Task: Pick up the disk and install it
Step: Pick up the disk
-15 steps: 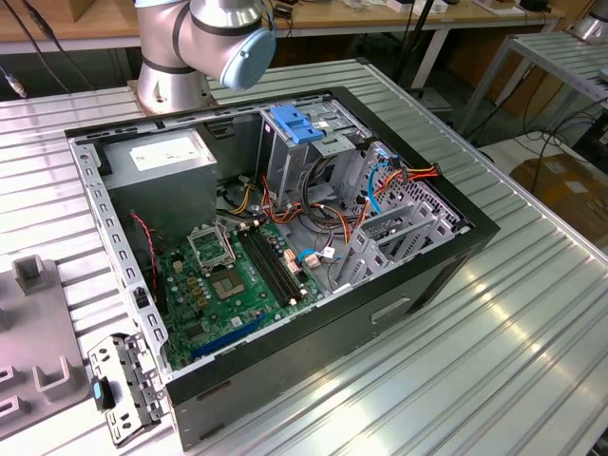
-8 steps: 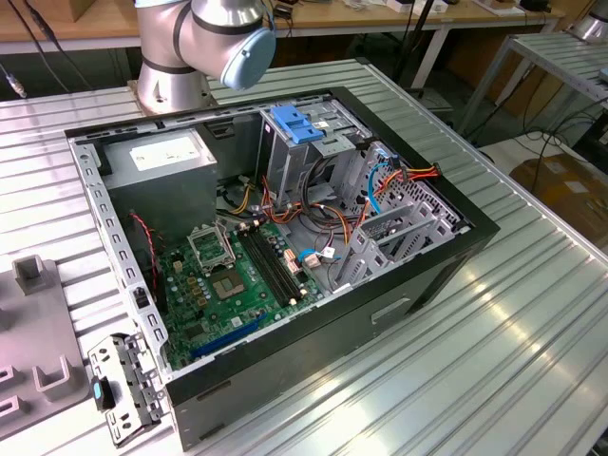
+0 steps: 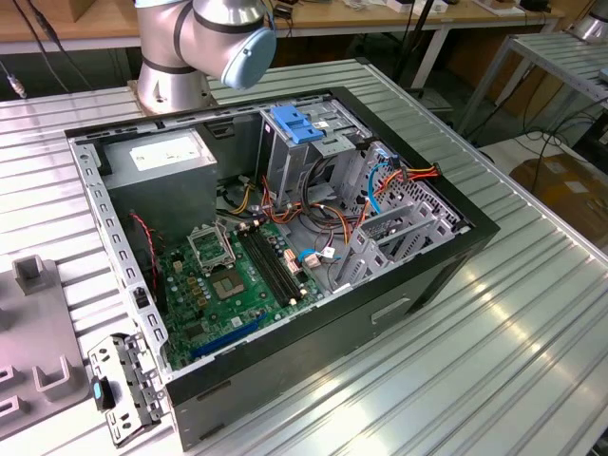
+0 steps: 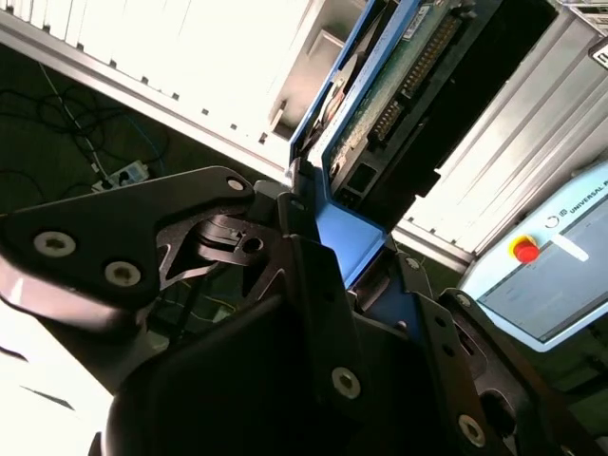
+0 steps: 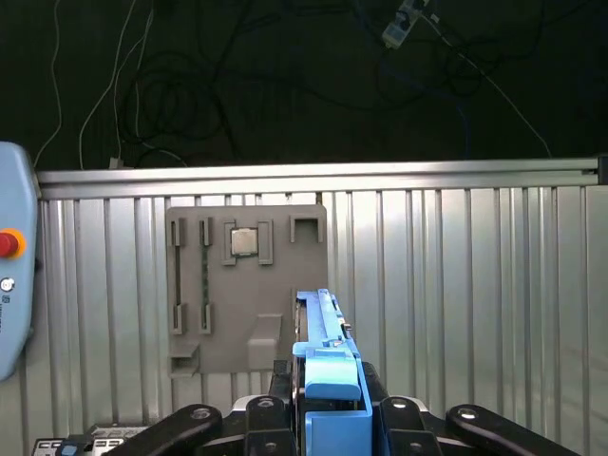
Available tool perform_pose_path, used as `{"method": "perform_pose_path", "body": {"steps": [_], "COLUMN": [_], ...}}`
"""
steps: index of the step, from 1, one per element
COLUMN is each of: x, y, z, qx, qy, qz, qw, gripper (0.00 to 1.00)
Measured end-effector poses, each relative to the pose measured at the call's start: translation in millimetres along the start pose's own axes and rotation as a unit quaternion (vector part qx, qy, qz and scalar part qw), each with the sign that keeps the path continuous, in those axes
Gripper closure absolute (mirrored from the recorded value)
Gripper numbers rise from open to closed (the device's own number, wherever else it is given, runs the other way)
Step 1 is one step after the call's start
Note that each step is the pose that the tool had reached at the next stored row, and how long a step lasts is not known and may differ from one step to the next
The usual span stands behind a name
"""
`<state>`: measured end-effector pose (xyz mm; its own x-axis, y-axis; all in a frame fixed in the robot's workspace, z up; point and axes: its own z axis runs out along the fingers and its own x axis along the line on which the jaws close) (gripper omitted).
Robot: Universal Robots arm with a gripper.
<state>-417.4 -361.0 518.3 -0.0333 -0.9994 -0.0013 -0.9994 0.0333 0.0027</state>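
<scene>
Currently clamped in the gripper (image 5: 328, 394): the disk (image 5: 321, 318), pinched between both black fingers at its blue side rail, as seen in both wrist views. Held edge-on over the ribbed metal table (image 5: 475, 285) in the first wrist view, with a grey fixture plate (image 5: 247, 285) lying flat on that table and carrying a square processor chip (image 5: 243, 240). Shows its green circuit-board face and connector row in the second wrist view, near a teach pendant (image 4: 541, 275) with a red button. Visible in the exterior view: open computer case (image 3: 418, 275) on the table, tall metal drive cage (image 3: 285, 161) topped by a blue latch (image 3: 296, 123), grey power-supply box (image 3: 161, 157) toward the exterior view's left of the cage, arm (image 3: 204, 38) standing beyond the case
</scene>
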Motion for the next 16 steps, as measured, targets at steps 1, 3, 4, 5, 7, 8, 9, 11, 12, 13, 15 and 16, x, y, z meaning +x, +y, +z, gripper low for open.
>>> {"method": "perform_pose_path", "body": {"steps": [1, 3, 4, 5, 7, 8, 9, 11, 12, 13, 15, 16], "x": [0.0, -0.1, -0.2, -0.2, -0.4, -0.4, -0.5, -0.7, -0.8, -0.8, -1.0, -1.1], "y": [-1.2, -4.3, -5.6, -7.5, -11.5, -13.4, -15.0, -20.7, -23.5, -25.1, -29.5, -32.4], "z": [-0.1, -0.1, -0.1, 0.0, -0.1, -0.1, -0.1, -0.1, -0.1, -0.1, -0.1, -0.1], "qx": [-0.0001, -0.0001, -0.0001, 0.0, 0.0, 0.0, 0.0, -0.0001, 0.0, 0.0, 0.0, 0.0], "qy": [0.0, 0.0, 0.0001, 0.0, 0.0, 0.0, 0.0, 0.0, 0.0, 0.0, 0.0, 0.0], "qz": [0.0, 0.0, 0.0, 0.0, 0.0, 0.0, 0.0, 0.0, 0.0, 0.0, 0.0, 0.0], "qw": [1.0, 1.0, 1.0, 1.0, 1.0, 1.0, 1.0, 1.0, 1.0, 1.0, 1.0, 1.0], "gripper": [0.63, 0.63, 0.63, 0.63, 0.63, 0.63, 0.63, 0.63, 0.63, 0.63, 0.63, 0.63]}}
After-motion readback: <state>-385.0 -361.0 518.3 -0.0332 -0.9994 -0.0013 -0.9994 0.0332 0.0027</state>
